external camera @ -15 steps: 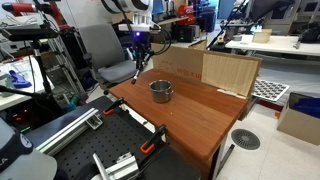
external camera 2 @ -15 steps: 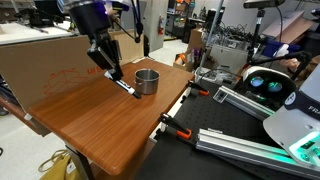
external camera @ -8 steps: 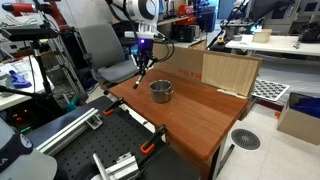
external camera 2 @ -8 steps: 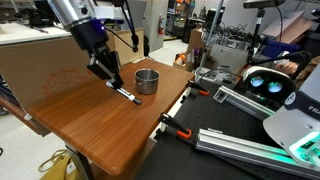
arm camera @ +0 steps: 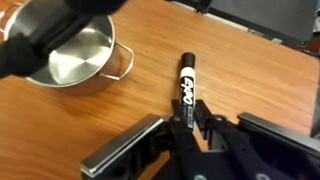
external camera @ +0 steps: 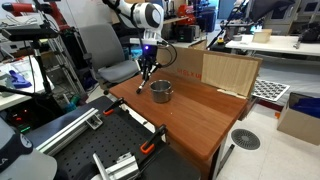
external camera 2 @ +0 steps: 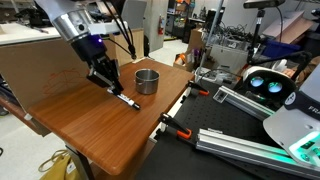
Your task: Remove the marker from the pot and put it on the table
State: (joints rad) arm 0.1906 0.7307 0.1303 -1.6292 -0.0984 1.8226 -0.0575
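The marker [arm camera: 187, 85] lies flat on the table [arm camera: 260, 70], outside the pot [arm camera: 70, 60], near its side but not touching. I judge it was brought low so that it cannot drop or roll. Its long axis runs straight away from the gripper [arm camera: 186, 124], with the near end between the fingers. They stand narrowly around it; whether they pinch it I cannot tell.

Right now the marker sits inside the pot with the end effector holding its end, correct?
Not inside: the wrist view shows the marker outside the empty pot, over the table beside it. The end effector does hold its end.
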